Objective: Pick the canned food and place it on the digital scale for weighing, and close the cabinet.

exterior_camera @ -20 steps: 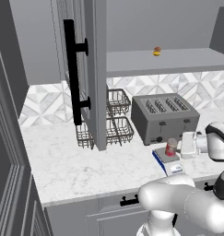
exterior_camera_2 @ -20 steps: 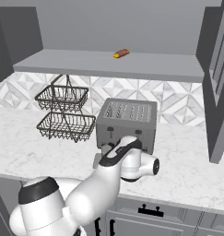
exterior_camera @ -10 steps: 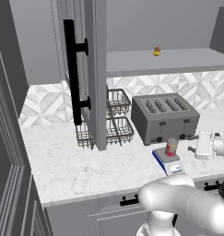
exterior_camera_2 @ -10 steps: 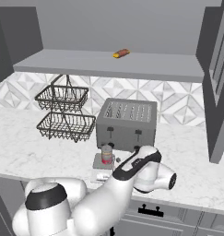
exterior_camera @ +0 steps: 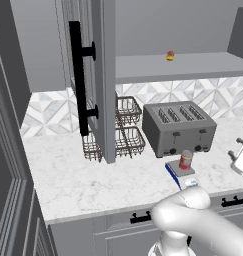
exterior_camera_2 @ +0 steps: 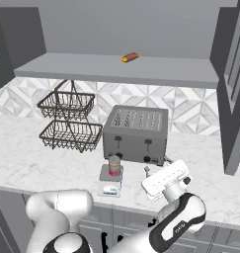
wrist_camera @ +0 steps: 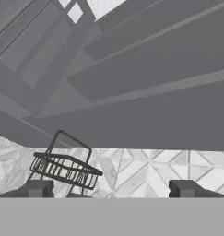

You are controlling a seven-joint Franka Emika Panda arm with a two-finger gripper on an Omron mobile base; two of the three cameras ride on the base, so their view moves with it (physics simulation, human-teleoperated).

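Observation:
The red-labelled canned food (exterior_camera: 185,160) (exterior_camera_2: 114,165) stands upright on the digital scale (exterior_camera: 178,176) (exterior_camera_2: 104,174), in front of the toaster. To the right of the scale, my gripper (exterior_camera_2: 150,174) (exterior_camera: 239,150) hangs apart from the can. It is open, and in the hand view the gripper (wrist_camera: 111,189) has nothing between its wide-set fingertips (wrist_camera: 37,189). The cabinet stands open: its left door (exterior_camera: 95,75) with the black bar handle (exterior_camera: 79,80) swings out over the counter, and its right door (exterior_camera_2: 234,84) is also out. The inner shelf (exterior_camera_2: 116,69) is exposed.
A grey four-slot toaster (exterior_camera: 178,127) (exterior_camera_2: 136,133) stands behind the scale. A two-tier wire basket (exterior_camera: 120,135) (exterior_camera_2: 69,121) (wrist_camera: 65,167) sits at the back left. A small orange-yellow item (exterior_camera: 170,55) (exterior_camera_2: 130,57) lies on the shelf. Drawers with short black handles (exterior_camera: 141,218) run below the counter.
My hand has drawn back from the can and scale to the right, uncovering them and tilting up. The can has stayed upright on the scale.

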